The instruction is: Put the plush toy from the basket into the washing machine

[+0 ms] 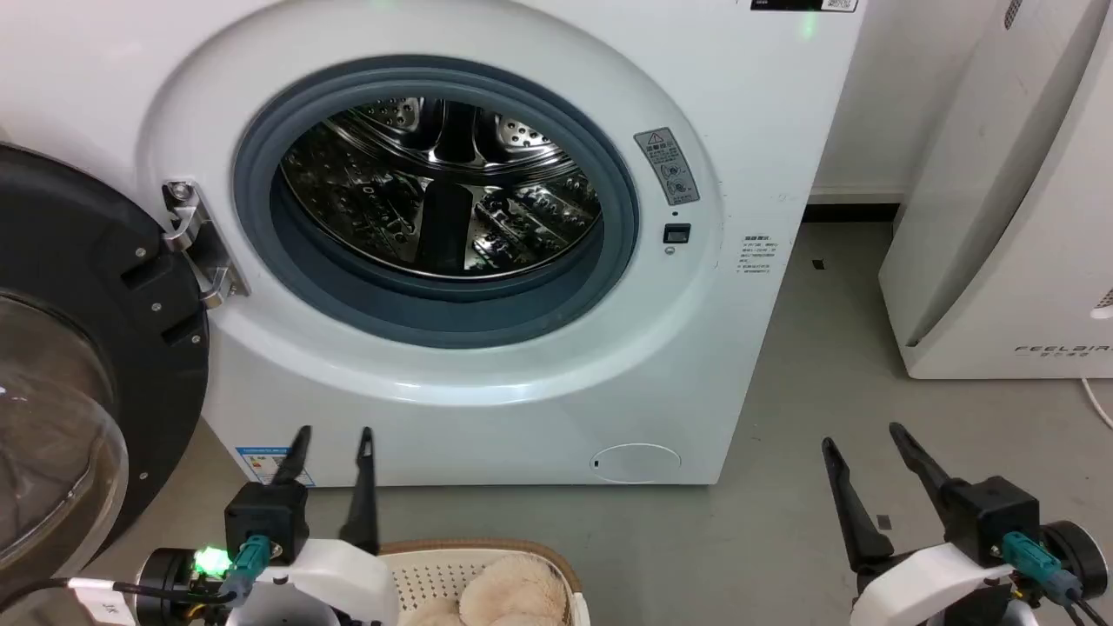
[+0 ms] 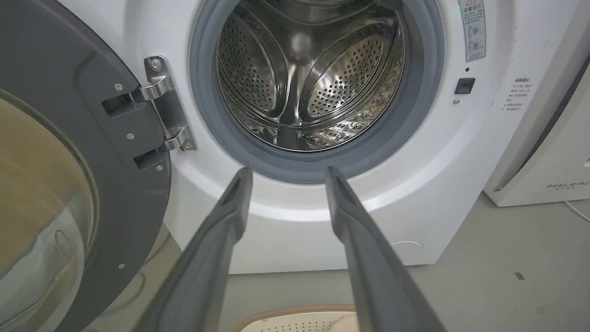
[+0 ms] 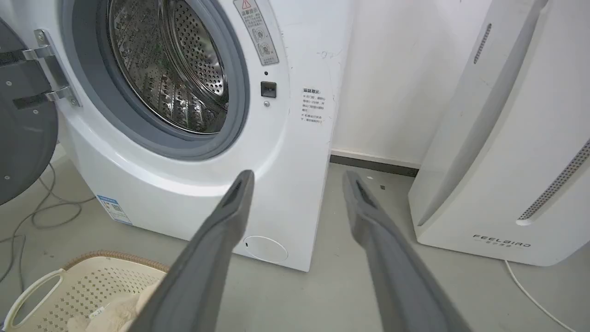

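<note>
The white washing machine (image 1: pixel 556 374) stands before me, its black-framed glass door (image 1: pixel 78 348) swung wide to the left and the steel drum (image 1: pixel 443 187) bare. On the floor at the head view's bottom edge sits the cream basket (image 1: pixel 452 565) with the fluffy beige plush toy (image 1: pixel 509 591) lying in it. My left gripper (image 1: pixel 335 435) is open just left of the basket, fingers pointing at the machine. My right gripper (image 1: pixel 861 435) is open over bare floor to the right. The basket (image 3: pixel 87 290) and the toy (image 3: pixel 120 311) also show in the right wrist view's lower left.
A slanted white appliance lettered FEELBIRD (image 1: pixel 1009 217) stands at the right against the wall, a white cord (image 3: pixel 530 295) trailing from it. Grey cables (image 3: pixel 41 216) lie on the floor under the open door. Grey floor (image 1: pixel 783 539) stretches between machine and appliance.
</note>
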{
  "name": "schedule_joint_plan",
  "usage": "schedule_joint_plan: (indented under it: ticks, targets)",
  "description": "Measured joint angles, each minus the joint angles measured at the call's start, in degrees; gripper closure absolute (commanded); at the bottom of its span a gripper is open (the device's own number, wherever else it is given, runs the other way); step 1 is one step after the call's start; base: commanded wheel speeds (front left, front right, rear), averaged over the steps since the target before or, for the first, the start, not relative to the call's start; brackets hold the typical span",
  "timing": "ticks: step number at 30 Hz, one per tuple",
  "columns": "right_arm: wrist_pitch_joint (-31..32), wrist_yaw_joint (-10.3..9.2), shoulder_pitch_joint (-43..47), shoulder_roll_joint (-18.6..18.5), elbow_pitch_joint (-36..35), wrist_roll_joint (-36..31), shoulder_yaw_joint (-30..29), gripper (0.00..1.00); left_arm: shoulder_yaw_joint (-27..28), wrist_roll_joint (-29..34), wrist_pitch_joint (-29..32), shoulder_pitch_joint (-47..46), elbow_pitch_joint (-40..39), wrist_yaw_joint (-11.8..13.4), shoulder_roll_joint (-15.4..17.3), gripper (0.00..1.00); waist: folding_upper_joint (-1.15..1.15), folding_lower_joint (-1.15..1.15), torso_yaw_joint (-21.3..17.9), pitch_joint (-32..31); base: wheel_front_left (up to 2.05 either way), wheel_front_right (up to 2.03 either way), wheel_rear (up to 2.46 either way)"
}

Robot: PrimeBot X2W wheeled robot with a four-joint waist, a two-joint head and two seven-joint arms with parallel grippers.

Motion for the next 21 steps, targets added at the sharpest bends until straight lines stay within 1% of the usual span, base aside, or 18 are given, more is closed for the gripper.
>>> schedule_joint_plan:
  ticks: [13, 21]
  targets:
    - [-1.26, 0.0, 0.01, 0.0, -0.53, 1.74, -0.71, 0.0, -0.79, -0.01, -1.32, -0.02, 0.38, 1.25, -0.01, 0.0, 0.0, 0.0, -0.03, 0.34, 0.0, 0.0, 0.0]
    - [-2.19, 0.0, 0.01, 0.0, -0.94, 3.59, -1.11, 0.0, -1.43, -0.07, -2.33, -0.54, 3.25, 1.49, 0.01, 0.0, 0.0, 0.0, -0.14, 1.08, 0.0, 0.0, 0.0]
